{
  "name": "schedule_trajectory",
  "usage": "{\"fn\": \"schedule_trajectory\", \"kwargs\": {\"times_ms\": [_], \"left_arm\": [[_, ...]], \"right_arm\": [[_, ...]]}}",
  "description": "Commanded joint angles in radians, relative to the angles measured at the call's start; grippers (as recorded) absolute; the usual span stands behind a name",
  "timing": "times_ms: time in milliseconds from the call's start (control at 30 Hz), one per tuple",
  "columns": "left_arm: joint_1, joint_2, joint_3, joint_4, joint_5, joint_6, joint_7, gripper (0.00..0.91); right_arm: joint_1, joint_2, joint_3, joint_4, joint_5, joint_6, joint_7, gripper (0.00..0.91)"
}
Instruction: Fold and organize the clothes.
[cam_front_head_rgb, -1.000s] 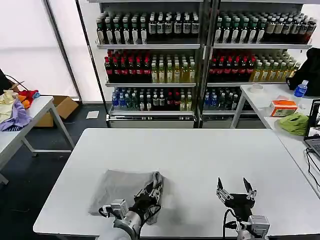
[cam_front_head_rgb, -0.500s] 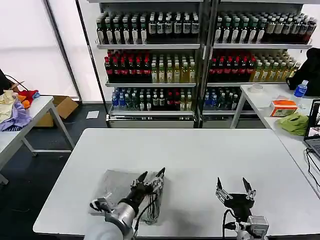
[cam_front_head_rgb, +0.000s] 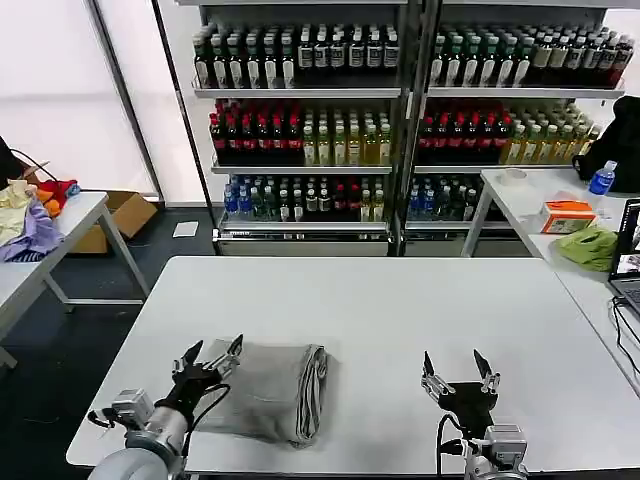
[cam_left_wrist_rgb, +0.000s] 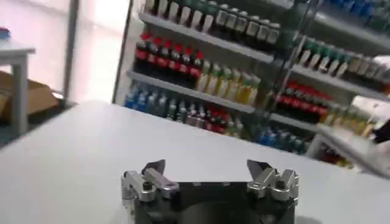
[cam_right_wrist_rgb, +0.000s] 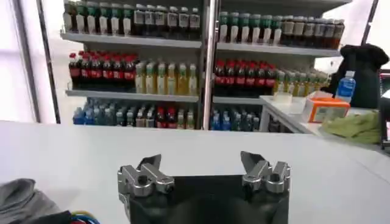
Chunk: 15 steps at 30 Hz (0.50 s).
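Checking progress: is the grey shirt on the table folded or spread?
Folded: the grey shirt lies as a compact bundle with stacked layers along one edge.

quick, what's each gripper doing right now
Left gripper: open, holding nothing, at the left edge of the folded shirt.
Right gripper: open, holding nothing, over bare table.

Overall light: bright and even, indoor.
Light source: daylight through the pale window wall (cam_front_head_rgb: 60, 90) at the robot's left, washed out almost to plain white.
Table: the white table (cam_front_head_rgb: 400, 310) reflects softly, with no hard glare.
Shadows: faint and soft-edged, a thin one under the folded grey shirt (cam_front_head_rgb: 270, 390).
Left wrist view: softly blurred throughout; the bottle shelves (cam_left_wrist_rgb: 207, 36) are smeared and tilted.
Right wrist view: sharper; the bottle rows (cam_right_wrist_rgb: 140, 73) read clearly.
Head view: uprights lean outward near the edges.
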Motion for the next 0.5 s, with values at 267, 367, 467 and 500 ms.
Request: {"fn": "schedule_trajectory", "kwargs": {"times_ms": [267,367,467,500], "left_arm": [[0.063,0.035,-0.064,0.051,0.104,-0.001,0.095,0.907],[0.067,0.033,-0.051,0.059,0.107,-0.001,0.1,0.907],[0.063,0.027,-0.043,0.077,0.109,0.0,0.104,0.907],[0.062,0.026,-0.041,0.082,0.109,0.0,0.106,0.907]], "right_arm": [[-0.008,-0.004,0.001,0.003,0.002,0.007,0.001,0.907],[-0.01,-0.001,0.001,0.004,0.001,0.008,0.003,0.907],[-0.014,0.001,-0.001,0.008,-0.001,0.008,0.003,0.907],[-0.015,0.001,-0.001,0.01,-0.001,0.008,0.003,0.907]]}}
